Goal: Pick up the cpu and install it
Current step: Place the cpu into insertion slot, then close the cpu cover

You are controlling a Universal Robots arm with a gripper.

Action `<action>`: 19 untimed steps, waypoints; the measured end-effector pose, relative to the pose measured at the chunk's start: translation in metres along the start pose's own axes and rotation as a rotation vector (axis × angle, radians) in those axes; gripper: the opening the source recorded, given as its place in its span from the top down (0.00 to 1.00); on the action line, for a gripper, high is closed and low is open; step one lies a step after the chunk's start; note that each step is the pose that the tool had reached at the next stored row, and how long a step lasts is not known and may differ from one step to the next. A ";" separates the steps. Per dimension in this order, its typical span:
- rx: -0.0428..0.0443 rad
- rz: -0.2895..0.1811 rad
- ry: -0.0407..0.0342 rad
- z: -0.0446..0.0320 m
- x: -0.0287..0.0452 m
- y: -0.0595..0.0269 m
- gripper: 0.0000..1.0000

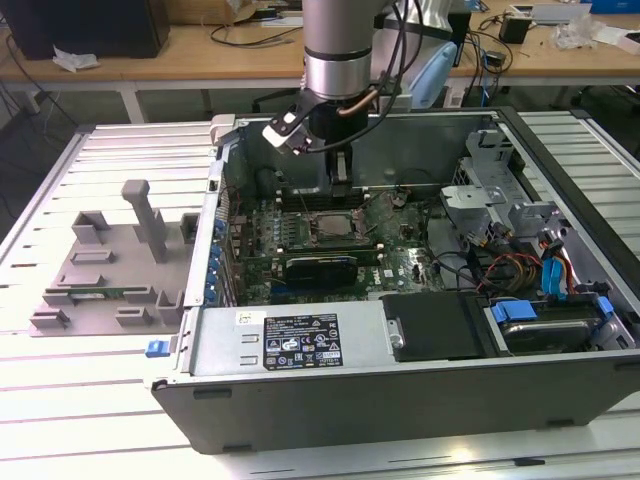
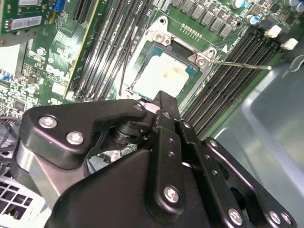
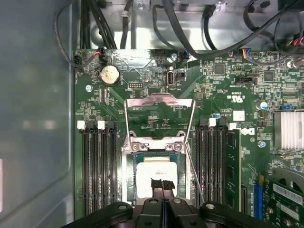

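The cpu (image 3: 156, 175) lies flat in the motherboard socket (image 3: 127, 176), its silver-grey top showing in both wrist views (image 2: 164, 76). The socket's metal load frame (image 3: 159, 102) stands swung open beside it, and the thin lever (image 2: 242, 64) sticks out to one side. My gripper (image 3: 162, 185) hangs just above the near edge of the cpu with its black fingers (image 2: 164, 107) pressed together and nothing between them. In the exterior view the gripper (image 1: 341, 190) reaches down into the open computer case, right over the socket (image 1: 335, 226).
Memory slots (image 3: 97, 166) flank the socket on both sides. A long black card (image 1: 320, 268) lies in front of it. The case walls (image 1: 300, 345), drive cage (image 1: 480, 195) and loose cables (image 1: 520, 270) crowd the inside. A grey plastic tray (image 1: 110, 270) sits on the table at the exterior view's left.
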State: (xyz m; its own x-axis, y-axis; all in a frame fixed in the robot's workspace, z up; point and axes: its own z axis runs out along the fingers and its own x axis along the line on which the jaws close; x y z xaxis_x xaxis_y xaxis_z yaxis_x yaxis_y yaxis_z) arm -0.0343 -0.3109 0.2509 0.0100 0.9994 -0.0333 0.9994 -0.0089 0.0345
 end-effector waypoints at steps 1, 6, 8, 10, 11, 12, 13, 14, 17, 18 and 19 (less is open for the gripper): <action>-0.0001 0.000 0.0003 0.0001 0.0000 0.0000 0.89; -0.0001 0.000 0.0001 -0.0006 0.0000 0.0000 0.89; -0.0001 0.000 0.0000 -0.0008 0.0000 0.0000 0.89; -0.0001 0.000 0.0001 -0.0009 0.0000 0.0000 0.89; -0.0001 0.000 0.0000 -0.0010 0.0000 0.0000 0.89; -0.0001 0.000 0.0001 -0.0012 0.0000 0.0000 0.89; 0.0000 0.000 0.0000 -0.0013 -0.0001 0.0000 0.89; -0.0001 0.000 0.0001 -0.0014 -0.0001 0.0001 0.89; -0.0001 0.000 0.0000 -0.0017 -0.0001 0.0001 0.89; -0.0001 0.000 0.0001 -0.0018 -0.0001 0.0001 0.89; -0.0001 0.000 0.0000 -0.0020 -0.0001 0.0001 0.89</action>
State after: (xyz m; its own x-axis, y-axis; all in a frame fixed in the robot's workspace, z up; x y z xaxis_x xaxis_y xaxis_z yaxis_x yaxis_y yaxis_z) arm -0.0343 -0.3109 0.2529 0.0101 0.9994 -0.0333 0.9994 -0.0089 0.0346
